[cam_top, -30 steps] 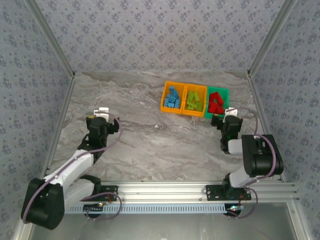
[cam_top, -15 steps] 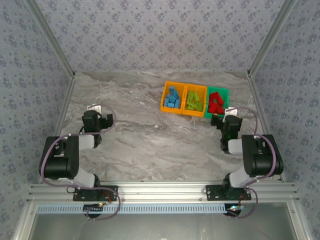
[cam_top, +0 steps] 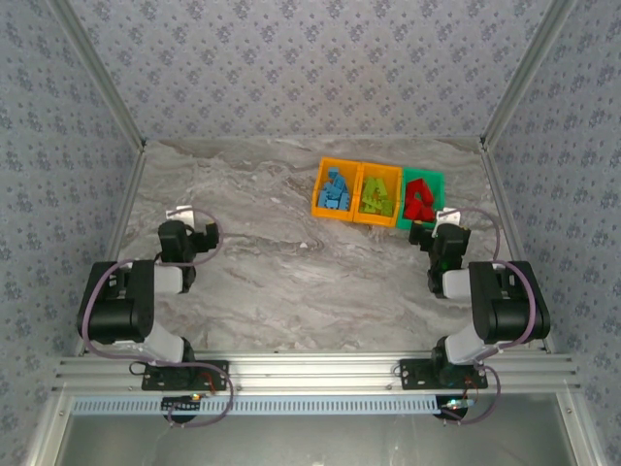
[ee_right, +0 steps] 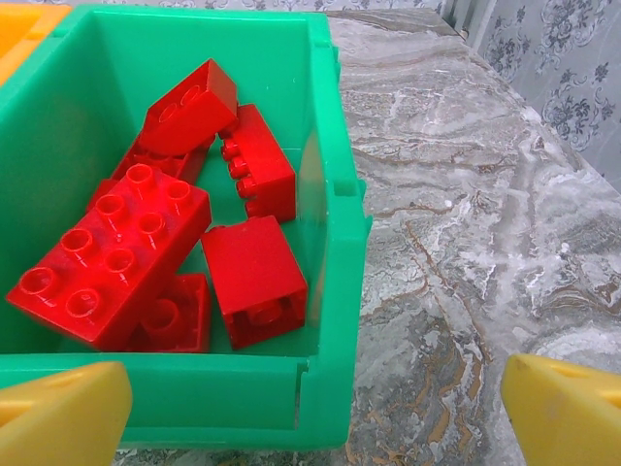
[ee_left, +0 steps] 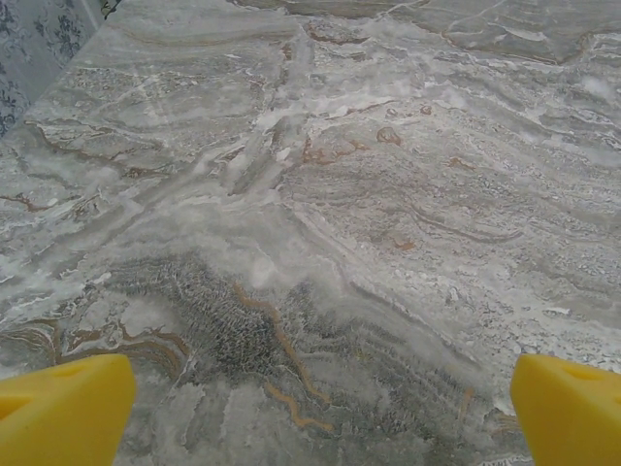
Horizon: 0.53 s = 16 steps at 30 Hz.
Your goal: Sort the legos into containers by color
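Lowered since a second ago, the left hand [ee_left: 315, 410] hangs open and empty over the worktop [ee_left: 310, 194], while the right hand [ee_right: 315, 413] gapes just short of the green bin [ee_right: 335, 209] holding red legos [ee_right: 126, 243]: light, stiff, slick bricks, seemingly best pinched across flat sides.

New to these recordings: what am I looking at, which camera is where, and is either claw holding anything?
Two robot arms are bolted at the near edge of a marbled table. One picture looks down from above and behind; the other two come from wrist cameras, yellow fingertips in the bottom corners. Three bins stand far right: the left orange bin holds blue bricks, the middle orange bin lime green bricks, the green bin red bricks. The left gripper is open over the table; the right gripper is open by the green bin. Neither holds anything.
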### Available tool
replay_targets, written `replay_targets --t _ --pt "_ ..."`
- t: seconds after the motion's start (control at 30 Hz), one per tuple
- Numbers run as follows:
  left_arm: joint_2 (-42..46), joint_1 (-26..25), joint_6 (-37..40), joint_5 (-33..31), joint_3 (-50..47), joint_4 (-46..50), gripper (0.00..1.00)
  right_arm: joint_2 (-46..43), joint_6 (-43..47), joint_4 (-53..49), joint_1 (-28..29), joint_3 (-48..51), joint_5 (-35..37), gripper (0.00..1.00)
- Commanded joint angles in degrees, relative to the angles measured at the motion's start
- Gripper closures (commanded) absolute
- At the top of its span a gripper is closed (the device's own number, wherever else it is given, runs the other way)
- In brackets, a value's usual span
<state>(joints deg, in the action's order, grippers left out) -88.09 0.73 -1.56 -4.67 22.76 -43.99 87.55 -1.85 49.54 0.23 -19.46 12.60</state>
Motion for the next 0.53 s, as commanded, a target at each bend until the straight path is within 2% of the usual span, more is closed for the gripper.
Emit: replay_targets --t 0.0,0.5 --pt "0.3 -0.2 0.2 1.3 1.2 -2.1 0.01 -0.3 1.0 1.0 -0.4 -0.8 0.0 0.0" --pt "0.3 -0.1 0.2 1.3 1.2 -2.1 0.01 -0.3 1.3 0.8 -0.3 -0.9 -0.4 0.0"
